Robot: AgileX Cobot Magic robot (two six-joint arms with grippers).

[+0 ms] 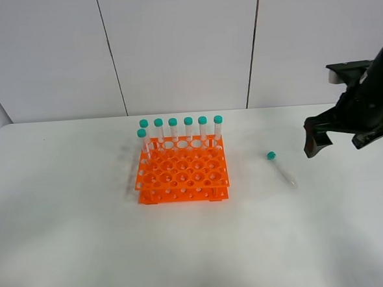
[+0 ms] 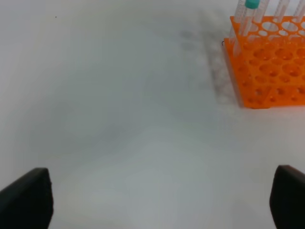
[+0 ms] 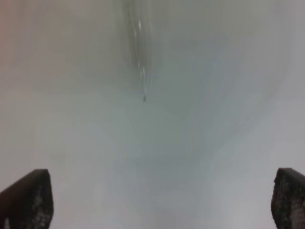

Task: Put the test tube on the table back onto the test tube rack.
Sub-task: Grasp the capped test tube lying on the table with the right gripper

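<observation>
The test tube [image 1: 281,168] lies on the white table [image 1: 87,241], right of the rack, its teal cap toward the back. It shows blurred in the right wrist view [image 3: 138,43], pointed tip nearest the camera. The orange test tube rack [image 1: 182,170] holds several teal-capped tubes [image 1: 181,128] along its back row and left side. My right gripper [image 1: 339,139] hangs open and empty above the table, right of the lying tube; its fingertips [image 3: 26,198] are wide apart. My left gripper [image 2: 157,200] is open and empty, high over the table, left of the rack [image 2: 271,67].
A grey panelled wall [image 1: 179,46] stands behind the table. Bare white tabletop surrounds the rack on the left and front. The left arm is out of the exterior high view.
</observation>
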